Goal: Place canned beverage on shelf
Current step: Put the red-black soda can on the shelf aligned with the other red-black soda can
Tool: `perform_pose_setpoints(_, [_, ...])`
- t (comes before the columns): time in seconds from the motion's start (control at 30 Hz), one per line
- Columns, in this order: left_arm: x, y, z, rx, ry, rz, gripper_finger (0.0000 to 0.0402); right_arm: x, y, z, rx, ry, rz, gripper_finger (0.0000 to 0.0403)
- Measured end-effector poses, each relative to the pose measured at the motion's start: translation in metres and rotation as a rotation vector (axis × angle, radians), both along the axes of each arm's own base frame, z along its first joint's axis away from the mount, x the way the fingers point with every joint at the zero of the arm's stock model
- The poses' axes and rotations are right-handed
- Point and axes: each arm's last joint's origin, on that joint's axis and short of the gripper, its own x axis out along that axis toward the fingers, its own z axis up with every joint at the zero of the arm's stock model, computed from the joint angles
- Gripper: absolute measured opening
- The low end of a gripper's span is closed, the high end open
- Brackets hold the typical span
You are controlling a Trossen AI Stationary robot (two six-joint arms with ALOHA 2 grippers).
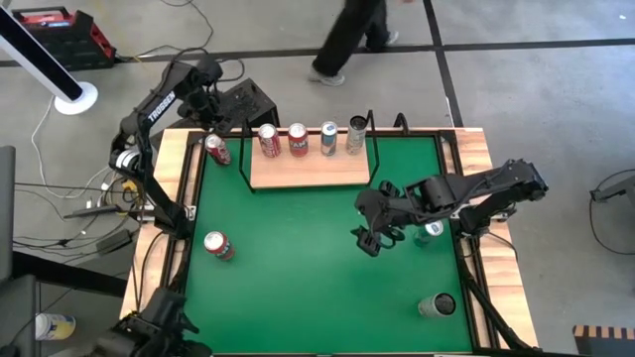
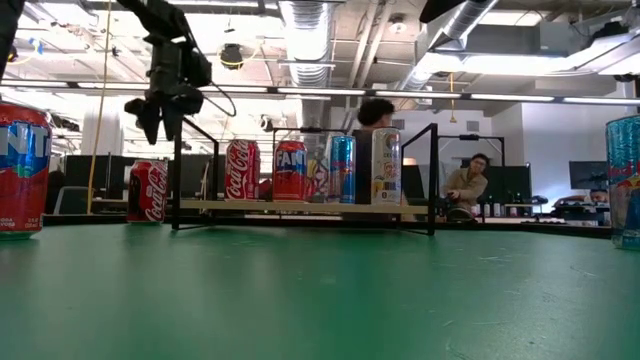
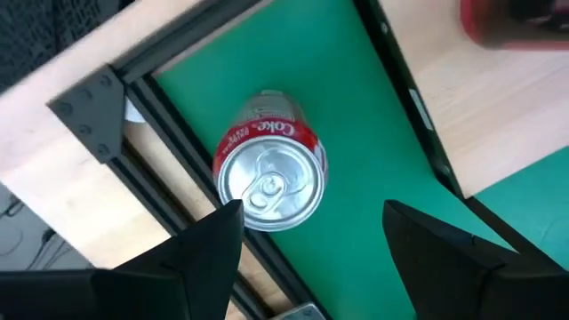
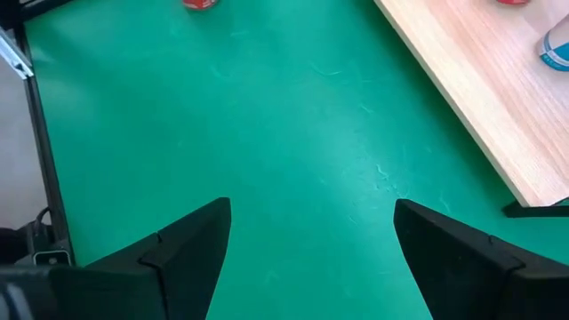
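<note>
A red Coke can (image 1: 217,149) stands upright on the green mat just off the left end of the shelf (image 1: 310,169). It also shows in the low view (image 2: 148,190) and, top up, in the left wrist view (image 3: 271,178). The shelf is a pale-wood board with black wire ends and carries several upright cans (image 1: 298,139). My left gripper (image 3: 311,236) is open and hangs above the Coke can, clear of it in the low view (image 2: 160,105). My right gripper (image 1: 372,236) is open and empty over the mat's middle right, near the shelf's near right corner (image 4: 524,191).
A red can (image 1: 217,244) stands at the mat's left. A blue can (image 1: 434,230) stands beside my right arm. Another can (image 1: 437,304) stands at the near right. A black frame rail (image 3: 169,98) edges the mat. People are in the room beyond the table.
</note>
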Motion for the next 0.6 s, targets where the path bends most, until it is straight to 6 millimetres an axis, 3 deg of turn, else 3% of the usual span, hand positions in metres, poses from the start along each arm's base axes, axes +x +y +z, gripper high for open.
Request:
perform_pose_setpoints(0.4, [0.002,0.002,-0.028,0.006,0.026,-0.060,0.0253,0.003,-0.013,0.000,0.013,0.016,0.014,0.0340])
perform_pose_setpoints(0.6, [0.009,0.001,-0.025,0.050,0.082,-0.150,0.0253,0.003,-0.013,0.000,-0.003,0.020,0.039,0.0340])
